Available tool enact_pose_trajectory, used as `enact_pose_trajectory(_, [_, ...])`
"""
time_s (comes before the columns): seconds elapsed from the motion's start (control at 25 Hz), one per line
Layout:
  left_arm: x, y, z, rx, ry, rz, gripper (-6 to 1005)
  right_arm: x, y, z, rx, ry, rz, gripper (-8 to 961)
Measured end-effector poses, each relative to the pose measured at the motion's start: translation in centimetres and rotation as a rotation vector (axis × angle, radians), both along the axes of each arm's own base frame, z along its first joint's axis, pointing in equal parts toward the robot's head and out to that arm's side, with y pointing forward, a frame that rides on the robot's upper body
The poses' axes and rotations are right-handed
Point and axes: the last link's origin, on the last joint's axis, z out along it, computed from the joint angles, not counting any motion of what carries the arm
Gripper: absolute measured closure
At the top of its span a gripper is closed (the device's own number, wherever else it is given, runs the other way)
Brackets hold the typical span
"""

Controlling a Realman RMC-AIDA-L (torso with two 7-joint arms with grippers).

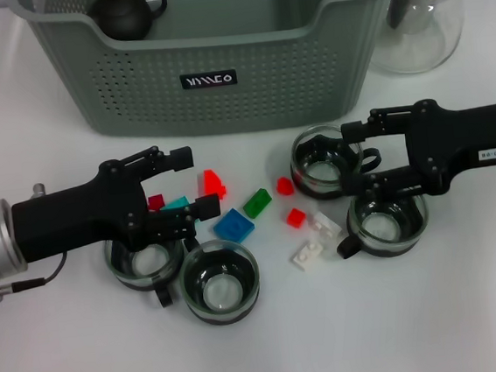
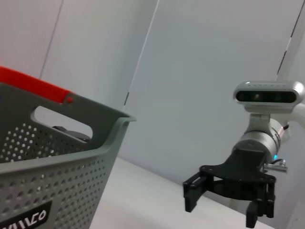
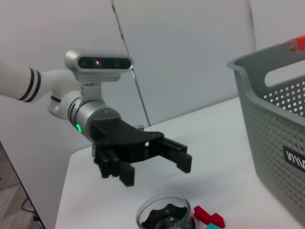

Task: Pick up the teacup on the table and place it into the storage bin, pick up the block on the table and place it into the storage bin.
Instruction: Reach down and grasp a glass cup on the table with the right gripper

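Nearest, a glass teacup stands on the table. Just above it the left pincer is spread over scattered blocks; the right pincer, also spread, straddles another teacup. Behind, the storage bin holds a dark teapot, beside a glass pitcher.

The storage bin is a large grey-green basket with perforated walls and a black label; it stands upright at the far side of the table; four clear glass teacups stand upright before it; small coloured blocks lie scattered between them.
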Motion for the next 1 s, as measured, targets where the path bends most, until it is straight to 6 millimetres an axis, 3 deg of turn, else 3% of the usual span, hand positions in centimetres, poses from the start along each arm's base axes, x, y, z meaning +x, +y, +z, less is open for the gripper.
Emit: enact_pose_trajectory(1.0, [0.45,0.39,-0.04,-0.022,-0.016,0.011,122,-0.31,0.87,-0.06,-0.009,-0.028,-0.039,124])
